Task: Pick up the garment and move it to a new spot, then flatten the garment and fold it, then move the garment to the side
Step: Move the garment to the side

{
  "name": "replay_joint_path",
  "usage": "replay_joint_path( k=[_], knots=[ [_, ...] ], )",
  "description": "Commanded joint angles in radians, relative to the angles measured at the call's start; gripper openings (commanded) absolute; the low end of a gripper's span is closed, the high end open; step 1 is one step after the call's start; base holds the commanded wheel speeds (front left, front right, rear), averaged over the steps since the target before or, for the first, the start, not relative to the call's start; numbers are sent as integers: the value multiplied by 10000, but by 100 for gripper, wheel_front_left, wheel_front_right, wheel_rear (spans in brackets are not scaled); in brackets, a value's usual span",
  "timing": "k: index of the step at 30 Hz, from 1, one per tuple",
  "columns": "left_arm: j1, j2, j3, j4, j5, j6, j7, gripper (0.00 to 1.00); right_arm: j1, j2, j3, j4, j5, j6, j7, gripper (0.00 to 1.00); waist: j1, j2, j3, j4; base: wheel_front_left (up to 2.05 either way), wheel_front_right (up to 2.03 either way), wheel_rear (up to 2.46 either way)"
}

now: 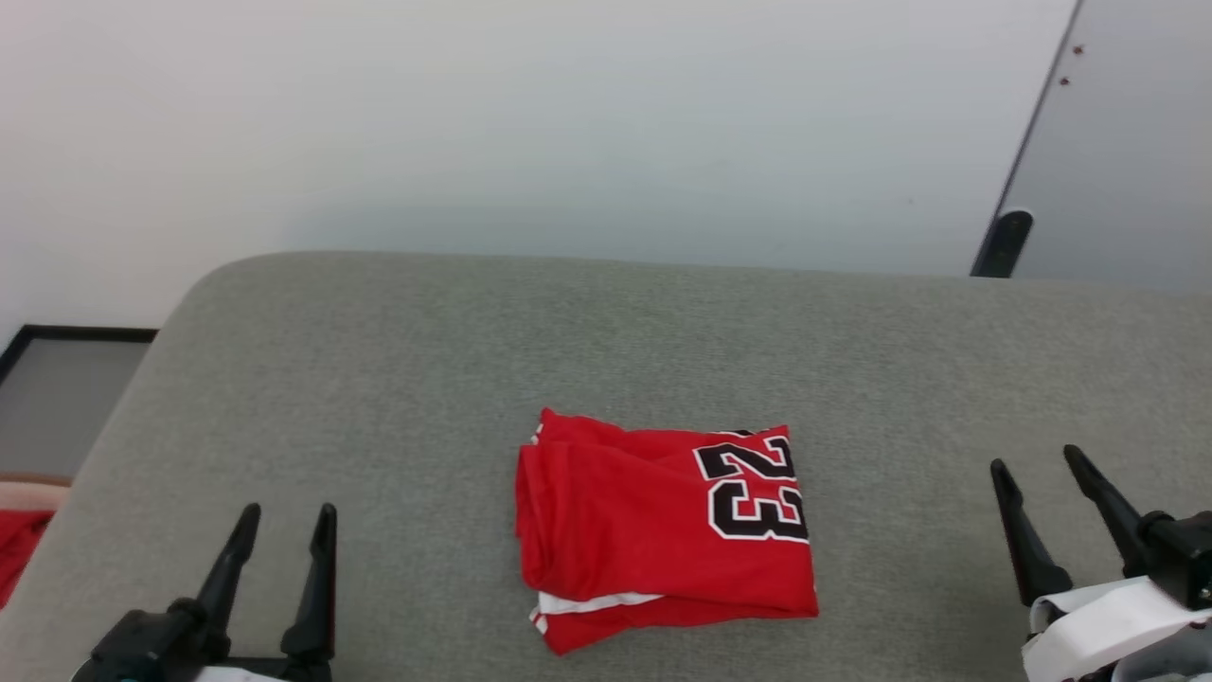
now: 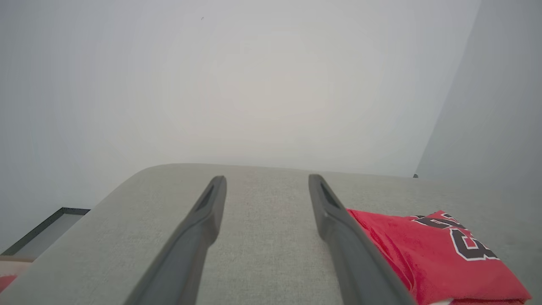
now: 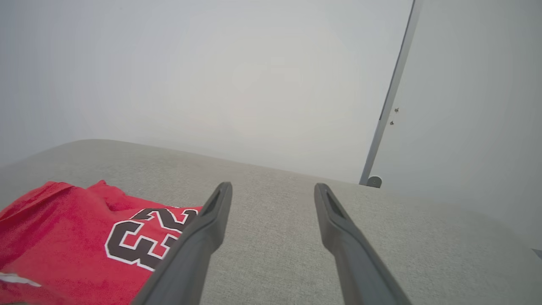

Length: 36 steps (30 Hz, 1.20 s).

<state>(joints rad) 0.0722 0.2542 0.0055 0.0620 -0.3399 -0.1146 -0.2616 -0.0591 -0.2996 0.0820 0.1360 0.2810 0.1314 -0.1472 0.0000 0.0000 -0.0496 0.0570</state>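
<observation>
The garment (image 1: 653, 530), a red jersey with a black 23 outlined in white and a white sleeve edge at its near side, lies folded into a compact rectangle on the grey padded surface (image 1: 606, 360), near its front middle. My left gripper (image 1: 289, 516) stands open at the lower left, well apart from the cloth. At the lower right my right gripper (image 1: 1037, 464) is open too, clear of the garment. The left wrist view has the garment (image 2: 436, 254) to the right of its open gripper (image 2: 266, 180). In the right wrist view the garment (image 3: 80, 237) lies left of the open gripper (image 3: 273, 188).
A bit of red cloth (image 1: 19, 549) shows past the surface's left edge, beside a dark-framed panel (image 1: 66, 379) on the floor. A white wall stands behind, with a grey door (image 1: 1127, 142) and a black doorstop (image 1: 1002, 242) at the back right.
</observation>
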Motion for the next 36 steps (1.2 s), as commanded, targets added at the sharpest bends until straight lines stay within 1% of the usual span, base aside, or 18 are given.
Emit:
replay_joint_path(
  k=[1, 12, 16, 23, 28, 29, 31, 36],
  knots=[
    [47, -42, 115, -13, 112, -59, -30, 100, 23, 60, 108, -36, -46, -16, 26, 100, 0, 0, -73, 297, 0, 0, 0],
    [332, -135, 462, -118, 207, -131, -30, 100, -268, 273, 693, 235, 63, -16, 155, 100, 0, 0, -296, 1435, 0, 0, 0],
    [356, -140, 427, -129, 200, -154, -30, 100, -350, 284, 795, 373, 64, -16, 221, 100, 0, 0, -331, 1634, 0, 0, 0],
    [375, -62, 405, -78, 114, -155, -30, 100, -836, 40, 1253, 613, 161, -16, 661, 100, 0, 0, -303, 1729, 0, 0, 0],
    [252, -29, 224, -44, 39, -164, -30, 100, -1375, -235, 1577, 983, 388, -16, 1480, 100, 0, 0, -164, 1787, 0, 0, 0],
    [252, -29, 224, -44, 39, -164, -30, 100, -1375, -235, 1577, 983, 388, -16, 1480, 100, 0, 0, -164, 1787, 0, 0, 0],
    [171, -34, 109, -20, 34, -165, -30, 100, -1599, -365, 1731, 1139, 498, -16, 1999, 100, 0, 0, -76, 1845, 0, 0, 0],
    [-59, -108, -226, 39, -17, -169, -31, 100, -2123, -682, 2087, 1615, 1134, -16, 3935, 100, 0, 0, 309, 2052, 0, 0, 0]
  ],
)
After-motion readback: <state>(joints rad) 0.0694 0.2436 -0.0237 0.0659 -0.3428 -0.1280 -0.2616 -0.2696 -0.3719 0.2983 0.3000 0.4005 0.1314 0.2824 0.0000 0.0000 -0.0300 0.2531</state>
